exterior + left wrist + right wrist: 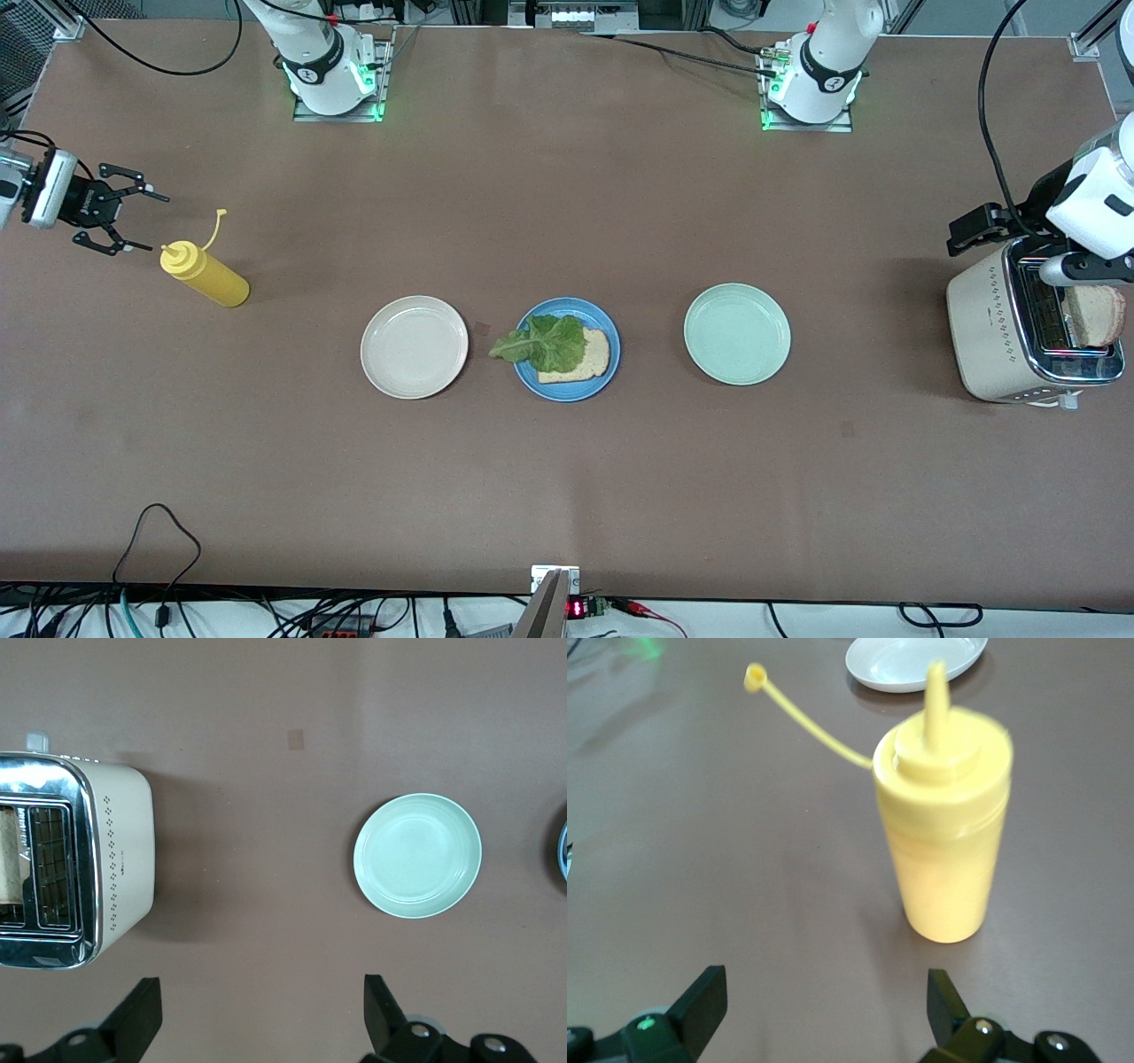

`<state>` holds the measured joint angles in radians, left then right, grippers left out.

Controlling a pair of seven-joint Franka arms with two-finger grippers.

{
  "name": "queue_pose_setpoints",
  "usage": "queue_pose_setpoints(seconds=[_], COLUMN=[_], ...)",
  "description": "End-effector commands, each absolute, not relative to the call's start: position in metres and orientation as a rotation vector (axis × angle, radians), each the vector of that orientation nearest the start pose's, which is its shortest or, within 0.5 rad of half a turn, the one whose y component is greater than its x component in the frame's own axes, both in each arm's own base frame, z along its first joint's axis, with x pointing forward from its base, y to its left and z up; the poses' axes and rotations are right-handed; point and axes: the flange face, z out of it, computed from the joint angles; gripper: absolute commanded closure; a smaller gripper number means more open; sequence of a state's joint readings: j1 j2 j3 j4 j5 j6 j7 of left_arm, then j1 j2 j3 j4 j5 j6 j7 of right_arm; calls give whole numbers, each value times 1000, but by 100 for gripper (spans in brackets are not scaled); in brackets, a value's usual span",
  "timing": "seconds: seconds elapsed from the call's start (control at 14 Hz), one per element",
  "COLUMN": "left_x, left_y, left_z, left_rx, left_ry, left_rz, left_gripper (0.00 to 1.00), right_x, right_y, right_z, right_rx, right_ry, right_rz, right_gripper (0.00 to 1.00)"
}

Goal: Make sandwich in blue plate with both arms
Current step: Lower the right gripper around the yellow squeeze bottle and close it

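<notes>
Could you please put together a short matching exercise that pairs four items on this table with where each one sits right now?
Items:
1. lettuce leaf
2. second bread slice
3. yellow squeeze bottle
4. pale green plate

Places:
A. standing in the toaster slot
B. between the blue plate and the toaster
C. on the bread in the blue plate
D. beside the open right gripper

Pairs: 1-C, 2-A, 3-D, 4-B
</notes>
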<state>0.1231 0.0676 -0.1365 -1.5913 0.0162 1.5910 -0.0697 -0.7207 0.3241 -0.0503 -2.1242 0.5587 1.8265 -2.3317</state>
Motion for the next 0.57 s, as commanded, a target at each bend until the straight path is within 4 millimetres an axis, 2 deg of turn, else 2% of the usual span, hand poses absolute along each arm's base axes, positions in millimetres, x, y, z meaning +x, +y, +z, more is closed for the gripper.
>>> queue_pose_setpoints(seconds=[0.0,0.14,0.21,0.36,0.5], left_x=[570,570,570,570,570], left_y=[-5,-6,-6,-6,-4], left_z=[590,590,590,591,591], left_rx=[-3153,-3153,-3156,-3195,-3182], left_ry=[-71,-68,-68,-84,-85], left_rz=[87,87,85,85,84], left_gripper=[0,0,0,0,0], right_x=[386,379,382,401,416], right_y=[-329,-332,-329,-326,-325], right_z=[211,190,184,178,162], right_rx=[-1953,-1932,-1920,-1905,-1875], right_ry=[-1413,-1369,-1362,-1361,-1363], right_rz=[-694,-766,-787,-832,-839], right_gripper=[0,0,0,0,0])
